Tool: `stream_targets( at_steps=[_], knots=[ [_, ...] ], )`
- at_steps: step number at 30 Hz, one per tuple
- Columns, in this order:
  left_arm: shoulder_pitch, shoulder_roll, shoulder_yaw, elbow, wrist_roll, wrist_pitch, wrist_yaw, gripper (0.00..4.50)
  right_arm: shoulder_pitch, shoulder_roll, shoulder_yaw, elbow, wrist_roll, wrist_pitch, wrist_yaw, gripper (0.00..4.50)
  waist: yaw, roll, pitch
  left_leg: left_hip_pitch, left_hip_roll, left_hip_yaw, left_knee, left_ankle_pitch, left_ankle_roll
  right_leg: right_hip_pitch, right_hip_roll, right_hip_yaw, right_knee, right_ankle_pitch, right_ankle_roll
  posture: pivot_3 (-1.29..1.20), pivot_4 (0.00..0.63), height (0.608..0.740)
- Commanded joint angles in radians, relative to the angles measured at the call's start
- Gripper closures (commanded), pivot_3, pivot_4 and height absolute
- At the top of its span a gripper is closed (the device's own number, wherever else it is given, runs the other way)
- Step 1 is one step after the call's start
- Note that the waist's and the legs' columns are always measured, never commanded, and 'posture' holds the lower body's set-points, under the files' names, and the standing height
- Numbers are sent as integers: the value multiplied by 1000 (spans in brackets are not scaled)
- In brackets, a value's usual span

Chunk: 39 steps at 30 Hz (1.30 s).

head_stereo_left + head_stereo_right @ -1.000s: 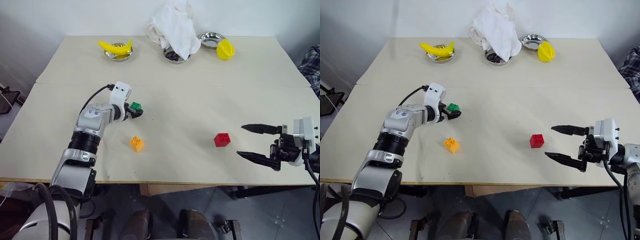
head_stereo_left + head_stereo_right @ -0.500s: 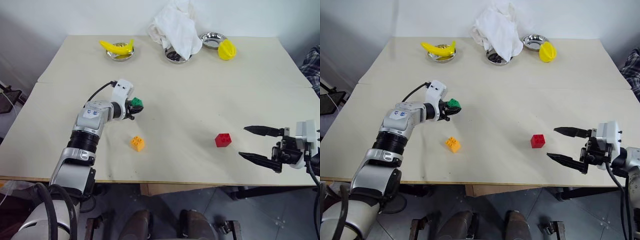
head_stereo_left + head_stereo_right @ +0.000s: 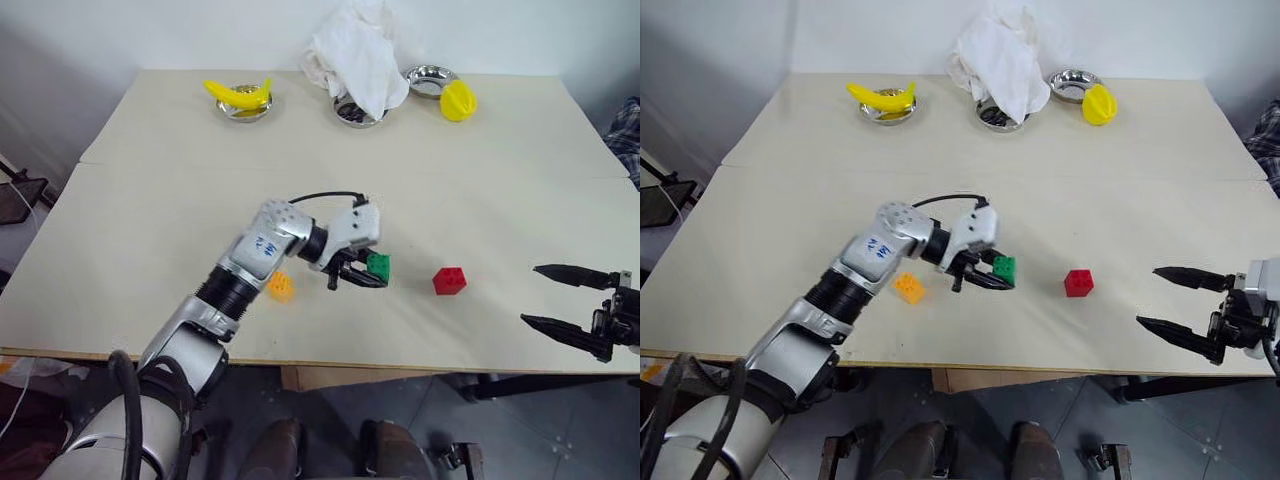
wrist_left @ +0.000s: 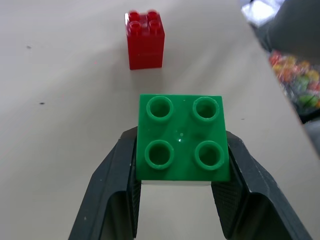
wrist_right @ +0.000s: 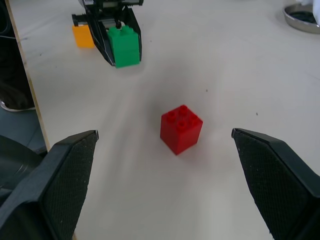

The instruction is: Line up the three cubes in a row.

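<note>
My left gripper is shut on the green cube, one finger on each side, studs showing. It holds the cube just above the table, between the orange cube and the red cube. Orange lies to its left, partly behind my forearm. Red stands to its right with a gap between them. My right gripper hovers open near the table's front right edge, well to the right of the red cube, with nothing in it.
Along the far edge sit a banana in a metal bowl, a white cloth draped over another bowl, a third bowl and a yellow fruit toy. The table's front edge runs just below the cubes.
My left gripper closed on the green cube at the table's left and carried it right and nearer, to between the orange and red cubes. The right gripper drew back to the right.
</note>
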Motion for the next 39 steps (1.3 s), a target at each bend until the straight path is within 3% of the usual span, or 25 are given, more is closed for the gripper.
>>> stream_targets(
  at_steps=[1, 20, 22, 30, 34, 39],
  knots=[
    [-24, -29, -24, 25, 59, 10, 53, 2987, 26, -26, -54, -42, 26, 7, 28, 0, 2, 0, 0, 0, 0, 0, 0, 0, 0, 0, 0, 0, 0, 0, 0, 0, 150, 740],
    [-16, -79, -30, 136, 141, -14, 80, 2987, 56, -47, -51, 21, -2, -47, 93, 0, 10, -1, 0, 0, -2, -1, 4, 0, 1, 1, -2, 1, -2, 0, 1, 0, 150, 740],
    [-19, -79, -12, 132, 122, -13, 66, 2257, 57, -43, -48, 16, 0, -43, 90, 0, 9, -1, 0, 0, -2, -1, 4, 0, 1, 1, -2, 1, -2, 0, 1, 0, 150, 740],
    [-26, -34, 81, 65, 51, -25, 5, 30, 41, -21, -20, 21, -4, -52, 77, 0, 6, -1, 0, 0, -1, -1, 4, 0, 1, 0, -2, 1, -2, 0, 1, 0, 150, 740],
    [-8, 65, 169, -18, -24, -25, -65, 30, 11, 4, 3, 15, 3, -48, 67, 0, 0, -1, 0, 0, 0, -1, 3, 0, 0, 0, -2, 2, -1, 0, 1, 0, 150, 740],
    [45, 180, 365, -25, -173, -184, -139, 30, -41, 68, 21, 10, 40, -106, 111, 0, -11, 0, 0, 0, 0, -1, 3, 0, 0, 0, -2, 2, 1, 0, 1, 0, 150, 740]
  ],
)
